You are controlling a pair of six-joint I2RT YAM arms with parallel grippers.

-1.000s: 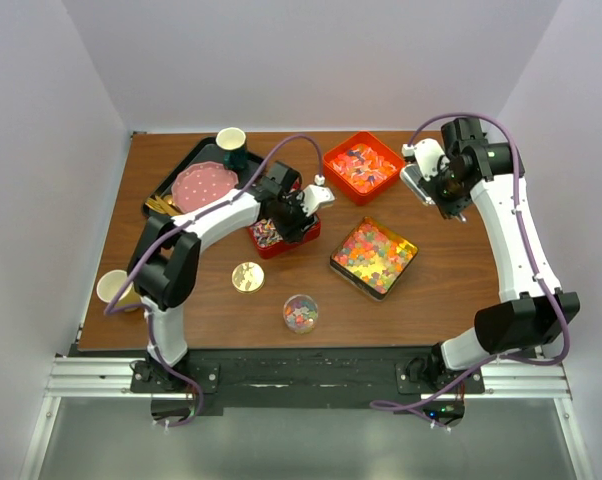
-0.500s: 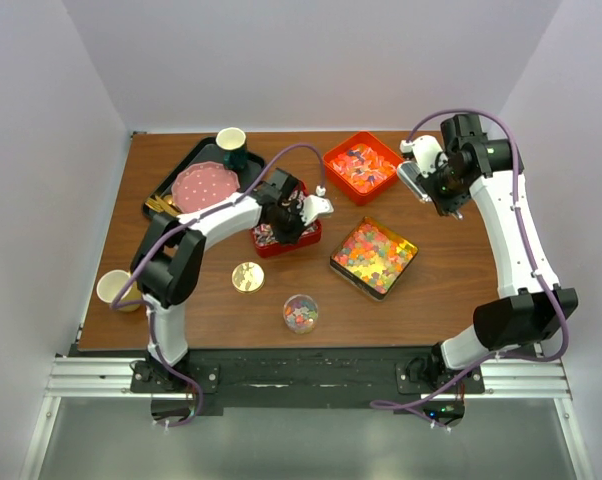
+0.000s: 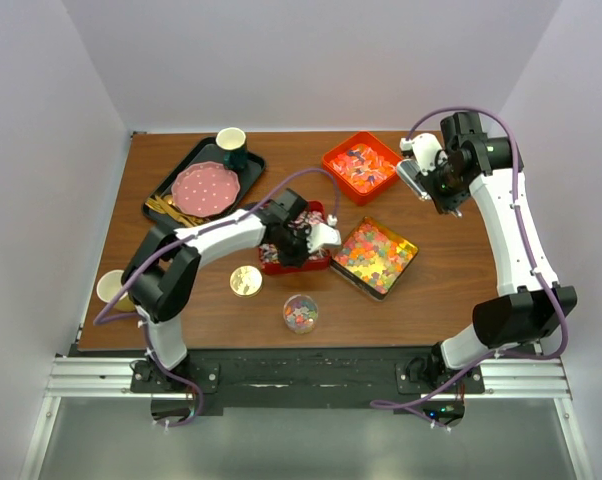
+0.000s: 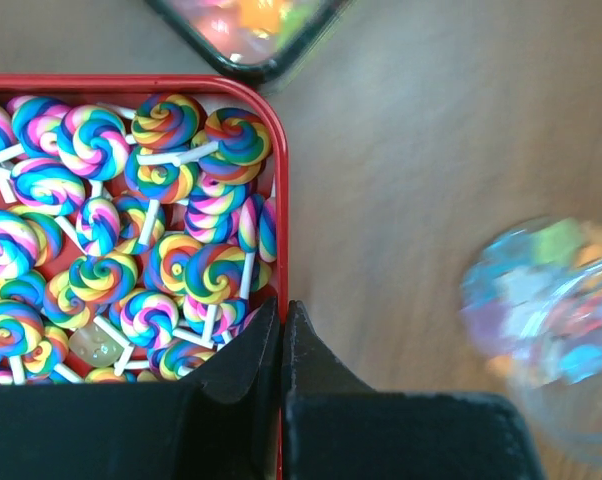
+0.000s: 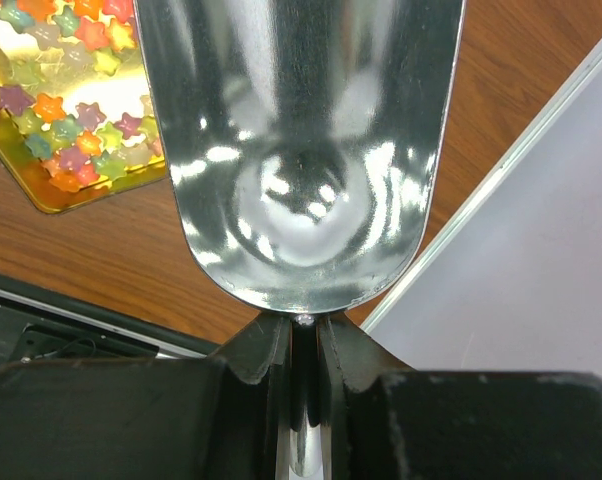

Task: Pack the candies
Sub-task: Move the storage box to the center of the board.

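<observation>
Red tin [image 4: 131,80] dragged beside gold tray [image 3: 353,280], left hand [image 4: 282,318] pinching rim

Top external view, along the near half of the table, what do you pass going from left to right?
Tan paper cup → round gold metal lid → clear round jar → gold square metal tin. The red tin is left out, since it overlaps the lid and jar.
</observation>
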